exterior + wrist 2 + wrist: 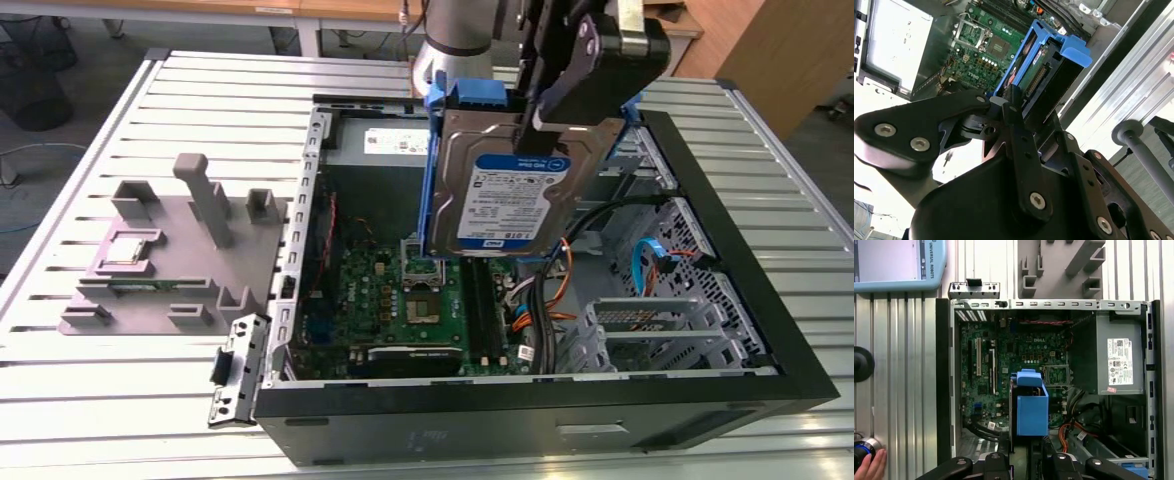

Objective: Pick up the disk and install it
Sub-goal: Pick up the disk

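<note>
The disk (514, 195) is a silver drive with a white-and-blue label in a bright blue carrier. It hangs upright above the middle of the open computer case (747, 385). My gripper (550, 125) is shut on its upper end, the black fingers clamping both faces. In the second wrist view the gripper (1013, 102) pinches the near end of the disk (1041, 55), with the motherboard below. In the first wrist view the disk's blue carrier (1031, 407) sits edge-on over the board, just beyond the gripper (1026, 460).
The case holds a green motherboard (400, 290), orange and blue cables (567, 265), a metal drive cage (654, 330) and a power supply (1119, 365). A grey fixture (174, 250) with a small chip (130, 248) lies at the exterior view's left. A hand (869, 467) rests by a knob.
</note>
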